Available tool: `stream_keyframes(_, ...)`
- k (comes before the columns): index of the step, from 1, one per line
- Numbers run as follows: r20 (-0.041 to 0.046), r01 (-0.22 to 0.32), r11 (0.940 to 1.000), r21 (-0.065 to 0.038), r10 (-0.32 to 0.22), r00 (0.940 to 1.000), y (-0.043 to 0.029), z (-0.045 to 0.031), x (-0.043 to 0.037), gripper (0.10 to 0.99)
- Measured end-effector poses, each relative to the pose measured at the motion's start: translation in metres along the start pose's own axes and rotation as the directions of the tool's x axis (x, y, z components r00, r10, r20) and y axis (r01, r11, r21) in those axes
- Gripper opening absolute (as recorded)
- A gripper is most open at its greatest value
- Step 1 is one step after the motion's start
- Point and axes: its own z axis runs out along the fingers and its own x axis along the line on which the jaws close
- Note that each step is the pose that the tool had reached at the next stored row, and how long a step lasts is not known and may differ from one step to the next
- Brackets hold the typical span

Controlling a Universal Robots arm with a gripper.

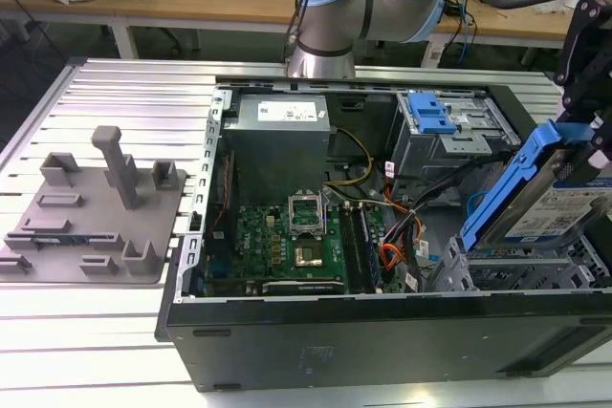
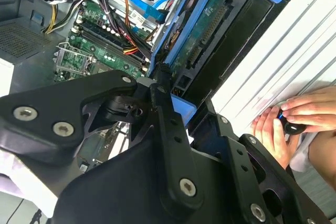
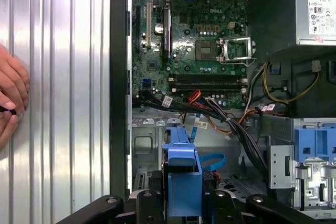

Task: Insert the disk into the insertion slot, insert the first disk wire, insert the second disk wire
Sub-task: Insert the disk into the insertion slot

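An open computer case (image 1: 382, 341) lies on a ribbed metal table (image 1: 86, 332). At the exterior view's right, the gripper (image 3: 182, 205) pinches the disk (image 1: 566, 209) by its blue frame. The disk hangs tilted just above the insertion slot (image 1: 512, 274), a grey perforated cage. Orange and black cables (image 1: 402, 236) crowd the space beside the cage, between it and the green circuit board (image 1: 287, 241). Behind them sit a grey power supply box (image 1: 282, 140) and a bay with a blue latch (image 1: 430, 114). A person's hands (image 3: 10, 98) rest on the table outside the case.

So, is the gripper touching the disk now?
Touching. In the first wrist view, the black fingers of the gripper press on both sides of the blue carrier frame of the disk.
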Motion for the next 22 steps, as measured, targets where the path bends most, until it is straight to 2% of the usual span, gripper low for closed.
stream_keyframes(14, 0.0001, 0.0, 1.0, 0.0, 0.0, 1.0, -0.0004, 0.0136, 0.0008, 0.365)
stream_keyframes(20, -0.0001, 0.001, 1.0, -0.002, -0.001, 1.0, -0.001, 0.0143, 0.0008, 0.365)
stream_keyframes(22, 0.0003, 0.0, 1.0, -0.008, 0.0, 1.0, -0.0037, 0.0136, 0.0008, 0.365)
